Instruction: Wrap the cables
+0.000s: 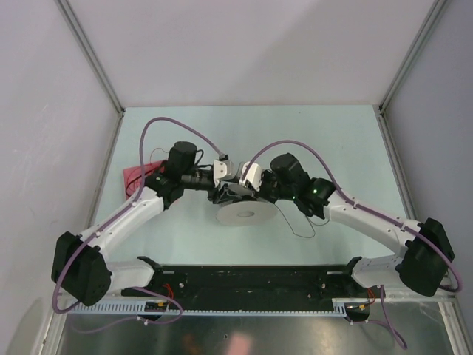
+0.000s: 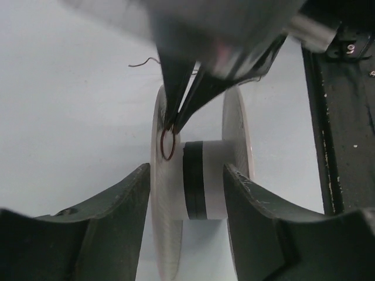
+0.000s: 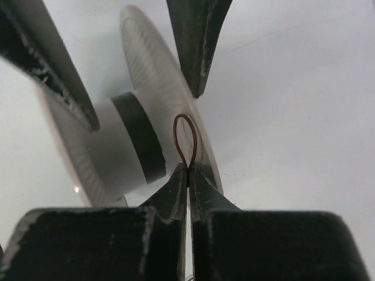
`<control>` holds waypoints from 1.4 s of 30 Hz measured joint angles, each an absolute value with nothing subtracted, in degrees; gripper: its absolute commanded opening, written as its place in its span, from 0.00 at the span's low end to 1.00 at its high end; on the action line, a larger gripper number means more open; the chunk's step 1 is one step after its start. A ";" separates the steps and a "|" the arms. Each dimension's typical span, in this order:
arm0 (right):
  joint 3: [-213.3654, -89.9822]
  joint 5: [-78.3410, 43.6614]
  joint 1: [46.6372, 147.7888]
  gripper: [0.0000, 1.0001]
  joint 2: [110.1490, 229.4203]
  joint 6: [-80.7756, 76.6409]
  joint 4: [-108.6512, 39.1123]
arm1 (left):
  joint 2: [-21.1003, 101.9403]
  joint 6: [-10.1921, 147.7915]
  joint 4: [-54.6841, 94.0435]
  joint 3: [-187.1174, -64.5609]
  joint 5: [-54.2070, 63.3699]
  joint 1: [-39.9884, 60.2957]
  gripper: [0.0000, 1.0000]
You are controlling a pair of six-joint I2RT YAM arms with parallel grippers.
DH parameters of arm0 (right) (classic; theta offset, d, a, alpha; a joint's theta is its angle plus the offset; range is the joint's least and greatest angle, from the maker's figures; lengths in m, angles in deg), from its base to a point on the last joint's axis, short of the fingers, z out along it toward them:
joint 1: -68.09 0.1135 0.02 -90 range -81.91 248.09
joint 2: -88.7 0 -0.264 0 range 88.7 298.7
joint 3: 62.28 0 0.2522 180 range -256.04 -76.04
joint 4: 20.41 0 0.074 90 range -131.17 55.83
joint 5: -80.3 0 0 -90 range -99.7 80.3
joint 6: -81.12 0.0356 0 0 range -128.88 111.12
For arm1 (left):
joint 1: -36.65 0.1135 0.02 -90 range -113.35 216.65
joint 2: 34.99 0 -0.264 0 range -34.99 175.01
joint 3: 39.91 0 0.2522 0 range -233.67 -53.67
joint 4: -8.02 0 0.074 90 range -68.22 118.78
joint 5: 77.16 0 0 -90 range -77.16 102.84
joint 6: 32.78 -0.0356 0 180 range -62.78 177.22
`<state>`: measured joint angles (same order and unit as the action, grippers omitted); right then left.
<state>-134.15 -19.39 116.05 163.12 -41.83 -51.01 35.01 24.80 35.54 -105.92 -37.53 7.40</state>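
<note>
"How was the right pincer [image 3: 188, 170]?"
"Clenched on the cable [image 3: 185, 137], a thin reddish loop rising from its tips against the flange of the spool [image 3: 117, 134], near the middle of the tabletop [image 3: 293, 88]."
"And the left pincer [image 2: 187, 167], farther on?"
"Released, its fingers spread astride that flange and the hub."

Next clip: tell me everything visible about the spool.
The spool is pale grey and plastic-looking: two round, finely ridged flanges joined by a short core with a black band around it. It lies between the two arms. The left gripper straddles one flange, one finger outside it and the other over the core; contact is unclear. The shut right gripper holds a reddish cable loop just in front of one flange.
</note>
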 measured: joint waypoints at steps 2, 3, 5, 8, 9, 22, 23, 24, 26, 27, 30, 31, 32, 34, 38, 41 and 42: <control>-133.62 -17.93 116.75 0.00 163.60 -40.28 -49.57 | 35.43 25.54 34.62 -105.90 -38.38 6.87 0.52; -133.10 -17.47 117.03 0.00 163.66 -39.60 -48.74 | 35.62 25.76 34.17 -105.85 -38.71 6.76 0.52; -131.87 -16.51 117.52 0.00 163.68 -38.57 -47.30 | 35.95 25.91 33.58 -105.70 -39.23 6.76 0.51; -129.62 -16.03 117.91 0.00 163.68 -36.85 -44.72 | 36.43 26.41 32.83 -104.98 -40.00 6.79 0.49; -128.99 -15.94 118.02 0.00 163.68 -36.30 -44.26 | 36.67 26.76 32.57 -104.98 -40.15 6.79 0.48; -123.39 -16.49 118.26 0.00 160.71 -33.39 -37.09 | 38.16 30.92 26.87 -101.18 -40.56 7.00 0.44; -123.39 -16.59 118.26 0.00 160.65 -33.22 -36.72 | 38.16 31.35 26.52 -100.98 -40.28 7.00 0.44; -123.39 -16.68 118.26 0.00 160.58 -32.98 -36.26 | 38.16 31.72 26.08 -100.83 -40.02 7.00 0.44; -123.39 -17.01 118.26 0.00 160.47 -32.87 -35.61 | 38.16 32.49 24.96 -100.48 -39.58 7.00 0.43; -123.39 -17.27 118.26 0.00 160.38 -32.85 -35.30 | 38.18 33.01 24.31 -100.32 -39.41 6.98 0.43; -123.39 -17.95 118.37 0.00 160.34 -32.87 -34.45 | 38.57 34.46 22.47 -100.15 -38.95 6.89 0.42; -123.39 -18.12 118.48 0.00 160.34 -32.87 -34.27 | 38.75 34.83 21.95 -100.15 -38.77 6.81 0.41; -123.39 -18.21 118.61 0.00 160.34 -32.87 -34.16 | 38.86 35.26 21.44 -100.15 -38.71 6.72 0.40; -123.39 -18.39 118.78 0.00 160.34 -32.89 -33.99 | 38.92 35.85 20.66 -100.15 -38.58 6.48 0.36; -123.39 -18.50 118.89 0.00 160.34 -32.87 -33.44 | 38.92 37.01 19.52 -100.13 -38.55 6.06 0.20; -123.37 -18.58 118.91 0.00 160.32 -32.80 -33.40 | 38.97 37.34 19.02 -100.13 -38.40 6.02 0.04; -123.37 -18.61 118.91 0.00 160.27 -32.74 -33.42 | 38.97 37.41 18.95 -100.13 -38.36 6.02 0.02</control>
